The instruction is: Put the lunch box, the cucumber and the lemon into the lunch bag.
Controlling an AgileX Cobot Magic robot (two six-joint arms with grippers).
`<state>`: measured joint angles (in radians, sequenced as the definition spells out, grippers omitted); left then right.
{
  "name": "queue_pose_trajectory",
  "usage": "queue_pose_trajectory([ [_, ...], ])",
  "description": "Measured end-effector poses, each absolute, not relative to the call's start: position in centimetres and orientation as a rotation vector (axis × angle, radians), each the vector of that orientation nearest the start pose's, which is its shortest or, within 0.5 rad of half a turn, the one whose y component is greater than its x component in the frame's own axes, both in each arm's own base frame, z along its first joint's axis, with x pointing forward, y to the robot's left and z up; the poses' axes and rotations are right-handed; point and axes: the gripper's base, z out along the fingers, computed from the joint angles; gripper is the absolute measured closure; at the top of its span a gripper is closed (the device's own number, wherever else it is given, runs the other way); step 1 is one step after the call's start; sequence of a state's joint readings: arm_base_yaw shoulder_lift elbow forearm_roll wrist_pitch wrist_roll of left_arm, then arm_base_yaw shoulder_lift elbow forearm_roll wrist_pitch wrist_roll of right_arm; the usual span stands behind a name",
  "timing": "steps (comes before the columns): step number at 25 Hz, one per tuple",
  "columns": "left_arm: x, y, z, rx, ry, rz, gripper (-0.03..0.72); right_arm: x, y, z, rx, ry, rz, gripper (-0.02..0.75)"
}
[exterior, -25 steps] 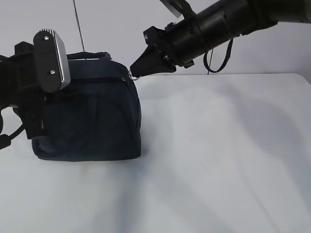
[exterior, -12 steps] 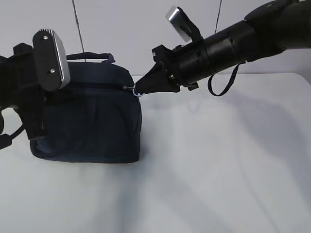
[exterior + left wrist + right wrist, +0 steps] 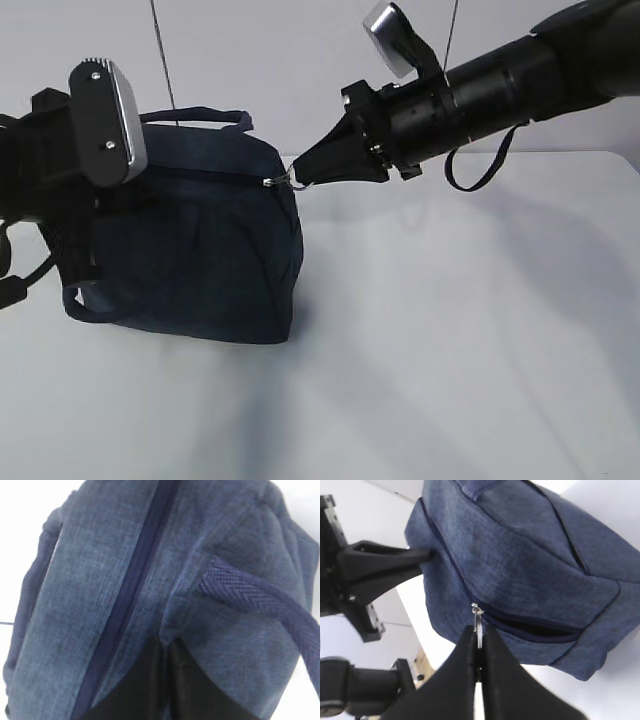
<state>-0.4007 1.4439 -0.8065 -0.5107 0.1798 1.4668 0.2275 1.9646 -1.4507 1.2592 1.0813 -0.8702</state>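
Since the earlier frames the right arm has pulled rightward and down a bit, dragging the lunch bag [image 3: 190,240] with it; bag's right side has bulged slightly rightward, right top corner stretched toward the arm.

Desk [image 3: 450,350] white, bag sits on its left part, long axis running left-right in exterior view, zipper line along the upper side from left arm toward the right top corner. One strap handle arcs over the top, another loop hangs at lower left.

Left pincer [image 3: 395,562] is black, its fingers pressed together on the bag's fabric at the left end. Left wrist view shows mostly bag cloth, zipper tape and a woven strap close up.

Right pincer [image 3: 305,178] clenched on the metal ring pull [image 3: 478,625] at the bag's right top corner, fingertips pinched together with the ring between them. Zipper [image 3: 520,622] near the pull gapes slightly, dark slit showing.
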Motion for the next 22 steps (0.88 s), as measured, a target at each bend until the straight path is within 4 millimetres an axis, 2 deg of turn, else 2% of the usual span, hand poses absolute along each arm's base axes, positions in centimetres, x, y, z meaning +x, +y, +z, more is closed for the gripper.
queue_pose_trajectory([
  [6,26.93,-12.47,23.67,1.471,1.743,0.187,0.69,38.22,16.01,24.6,-0.492,2.358,1.443,0.751],
  [14,26.93,-12.48,23.68,1.466,1.747,0.183,0.69,38.26,15.62,24.41,-0.205,2.512,1.52,0.751],
  [22,26.93,-12.49,23.68,1.462,1.749,0.18,0.69,38.25,15.67,24.65,-0.043,2.548,1.605,0.751],
])
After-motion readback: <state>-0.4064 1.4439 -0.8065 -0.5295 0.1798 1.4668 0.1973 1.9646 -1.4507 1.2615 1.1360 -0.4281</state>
